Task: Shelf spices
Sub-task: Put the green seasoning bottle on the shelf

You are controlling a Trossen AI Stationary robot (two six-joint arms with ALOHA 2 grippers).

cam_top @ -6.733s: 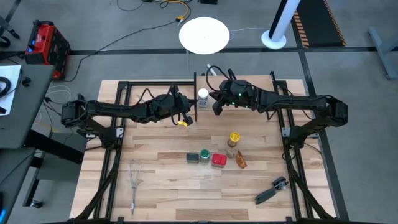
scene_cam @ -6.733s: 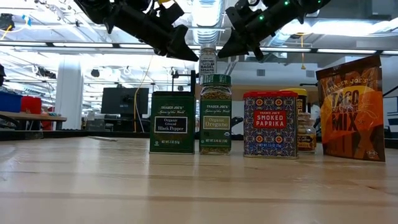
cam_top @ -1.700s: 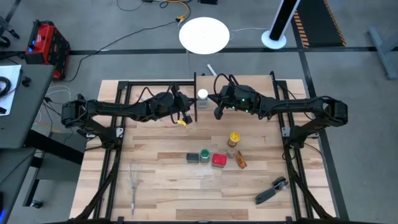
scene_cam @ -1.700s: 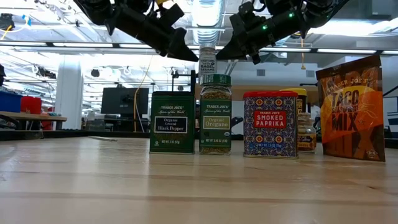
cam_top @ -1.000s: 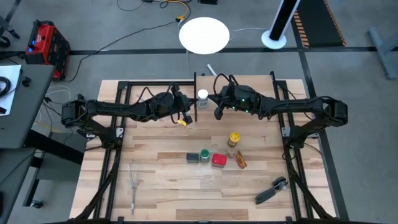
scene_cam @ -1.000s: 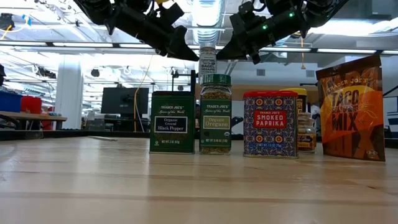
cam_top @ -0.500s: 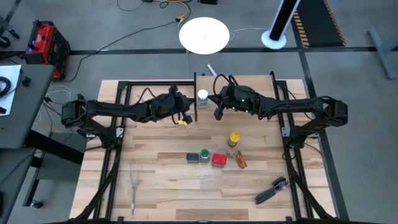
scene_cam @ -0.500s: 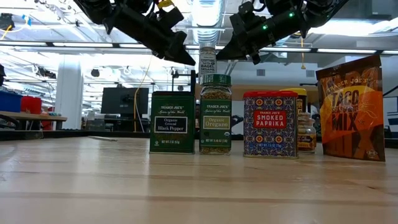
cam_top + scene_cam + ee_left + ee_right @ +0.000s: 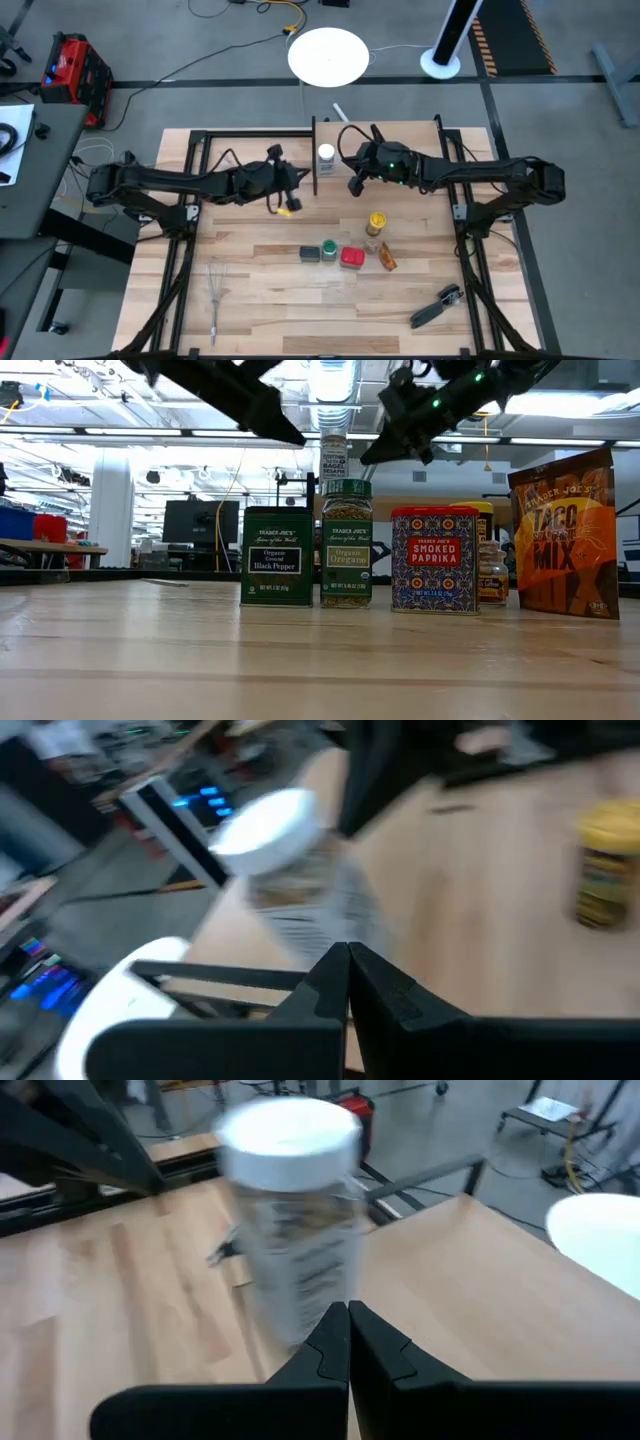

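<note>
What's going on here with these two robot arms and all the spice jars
Both arms hang over the far part of the table, near a white-capped jar that stands by a black post. The left gripper and right gripper are both shut and hold nothing. Nearer the front stand a black pepper tin, an oregano jar, a smoked paprika tin, a yellow-capped jar and a taco mix pouch, all untouched.

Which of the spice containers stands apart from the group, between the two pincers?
The white-capped jar. It stands alone at the table's far edge, between the left pincer and the right pincer; the other spices cluster together nearer the table's middle.
</note>
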